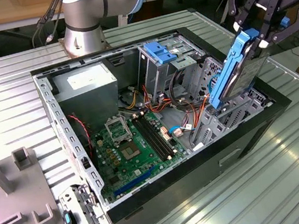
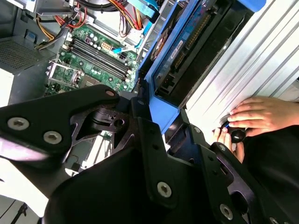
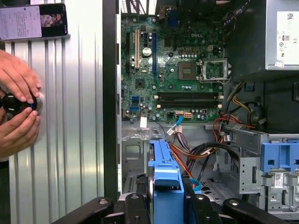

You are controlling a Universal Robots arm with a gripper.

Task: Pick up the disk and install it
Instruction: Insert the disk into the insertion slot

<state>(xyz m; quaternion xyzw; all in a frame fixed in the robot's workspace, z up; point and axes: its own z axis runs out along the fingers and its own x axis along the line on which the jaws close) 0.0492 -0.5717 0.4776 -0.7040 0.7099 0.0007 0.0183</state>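
Note:
The disk (image 1: 237,71), a grey drive framed by blue rails, hangs tilted above the open computer case (image 1: 152,195) on the exterior view's right. Its lower end reaches down to the grey drive bay (image 1: 228,116) at the case's front corner. My gripper (image 1: 254,37) is shut on the disk's upper end, black fingers pressing on both sides. The second wrist view shows the disk's (image 2: 187,51) dark underside and blue rail running away from my gripper (image 2: 159,116). In the first wrist view the blue rail (image 3: 166,175) rises between my fingers (image 3: 135,207).
Inside the case lie a green motherboard (image 1: 129,144), a grey power supply (image 1: 84,82), a metal drive cage with blue top (image 1: 159,50) and loose cables (image 1: 178,93). A person's hands (image 3: 18,107) rest on the ribbed table beside the case. A grey fixture (image 1: 8,193) stands at the exterior view's left.

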